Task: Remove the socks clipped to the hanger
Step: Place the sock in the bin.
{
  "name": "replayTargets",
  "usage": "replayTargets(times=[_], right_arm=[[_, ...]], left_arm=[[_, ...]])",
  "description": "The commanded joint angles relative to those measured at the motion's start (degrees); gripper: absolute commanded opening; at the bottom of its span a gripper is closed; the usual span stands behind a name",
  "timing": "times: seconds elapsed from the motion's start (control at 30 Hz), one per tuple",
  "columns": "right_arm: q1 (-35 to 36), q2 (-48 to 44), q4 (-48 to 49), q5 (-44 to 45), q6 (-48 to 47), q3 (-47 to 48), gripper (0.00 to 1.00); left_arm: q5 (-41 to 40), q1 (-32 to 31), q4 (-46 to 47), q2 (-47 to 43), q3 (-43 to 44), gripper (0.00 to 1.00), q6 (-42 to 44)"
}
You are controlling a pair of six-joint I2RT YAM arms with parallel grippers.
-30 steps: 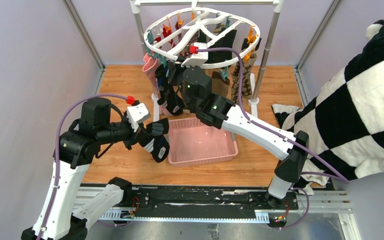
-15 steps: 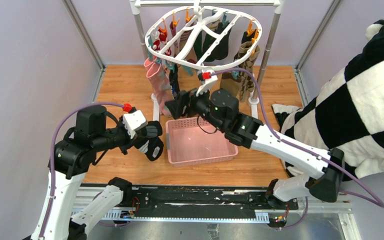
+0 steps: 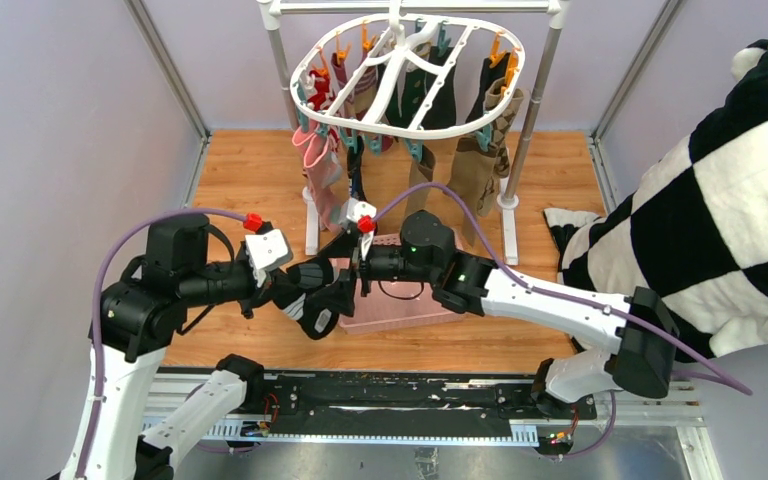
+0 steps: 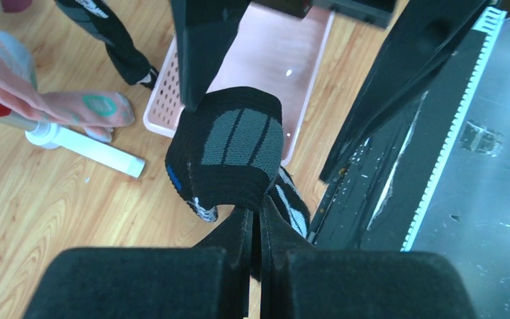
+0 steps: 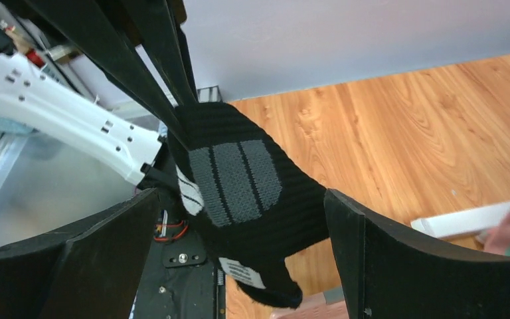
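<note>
The white hanger [image 3: 410, 75] hangs from the rack at the back, with several socks [image 3: 480, 165] clipped round its rim. My left gripper [image 3: 300, 290] is shut on a black sock with grey panels [image 4: 239, 143], holding it up left of the basket. My right gripper [image 3: 345, 275] stands open around that same sock [image 5: 246, 193]; its fingers [image 5: 372, 252] are on either side of the fabric and not touching it. In the left wrist view my left gripper [image 4: 257, 219] pinches the sock's lower edge.
A pink slotted basket [image 3: 410, 310] sits under my right arm, with bare floor inside [image 4: 265, 60]. The grey rack's white feet [image 3: 507, 215] stand behind it. A pink sock [image 4: 73, 106] hangs low by a foot. Checked plush cloth [image 3: 720, 220] fills the right side.
My right arm came down from the hanger to the sock in my left gripper and opened its jaws. The hanger swung back level. My left gripper stayed shut and shifted slightly left.
</note>
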Motion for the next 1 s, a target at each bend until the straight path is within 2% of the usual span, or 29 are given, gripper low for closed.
replayTargets(times=[0.0, 0.07, 0.1, 0.13, 0.23, 0.27, 0.3, 0.33, 0.37, 0.43, 0.47, 0.5, 0.67, 0.8, 0.97], right_arm=[[0.7, 3.5, 5.3, -11.2, -5.8, 2.1, 0.99], [1.1, 5.1, 5.2, -12.4, -6.0, 3.0, 0.90], [1.2, 5.5, 5.0, -12.7, -5.9, 3.3, 0.83], [1.2, 5.6, 4.6, -12.8, -5.9, 3.3, 0.73], [1.2, 3.9, 4.1, -12.1, -5.6, 1.5, 0.34], [1.2, 3.1, 3.7, -11.8, -5.8, 0.7, 0.22], [1.2, 2.2, 2.8, -11.5, -5.8, 0.1, 0.11], [1.2, 1.5, 1.7, -10.9, -5.7, -0.3, 0.02], [1.2, 0.8, 0.3, -10.2, -5.5, -0.7, 0.00], [1.2, -0.4, -1.9, -8.5, -4.4, -1.4, 0.00], [1.2, -0.9, -3.0, -6.4, -3.6, -2.0, 0.00], [1.1, -1.3, -4.2, -4.4, -2.6, -2.3, 0.00], [-2.8, -2.6, -4.7, 14.6, 11.1, -9.6, 0.00], [-6.6, -3.1, -8.5, 36.9, 25.6, -16.3, 0.00], [-12.5, -6.3, -13.0, 52.6, 40.0, -24.8, 0.00]], left_arm=[[3.6, -0.4, -2.3, -0.6, 2.5, 0.01, 1.0], [3.9, -0.4, -2.3, -0.5, 2.6, 0.01, 1.0], [3.8, -0.4, -2.3, -0.3, 2.7, 0.01, 0.9], [3.7, -0.4, -2.3, -0.1, 2.8, 0.01, 0.9], [3.0, -0.4, -2.3, 0.2, 3.2, 0.03, 1.3], [2.8, -0.4, -2.3, 0.2, 3.2, 0.09, 1.5], [2.6, -0.4, -2.3, 0.2, 3.2, 0.19, 1.8], [2.3, -0.4, -2.3, 0.3, 3.2, 0.38, 2.0], [2.0, -0.4, -2.3, 0.5, 3.2, 0.56, 2.2], [0.8, -0.4, -2.2, 1.3, 3.4, 0.84, 1.9], [-0.2, -0.4, -2.2, 1.9, 3.8, 0.96, 1.5], [-1.5, -0.4, -2.2, 2.6, 4.3, 0.99, 1.0], [-7.9, -0.4, -2.1, 5.7, 5.5, 1.00, -0.9], [-9.2, -0.4, -2.1, 6.5, 4.8, 1.00, -1.2], [-9.3, -0.4, -2.1, 5.0, 3.9, 1.00, -0.8]])
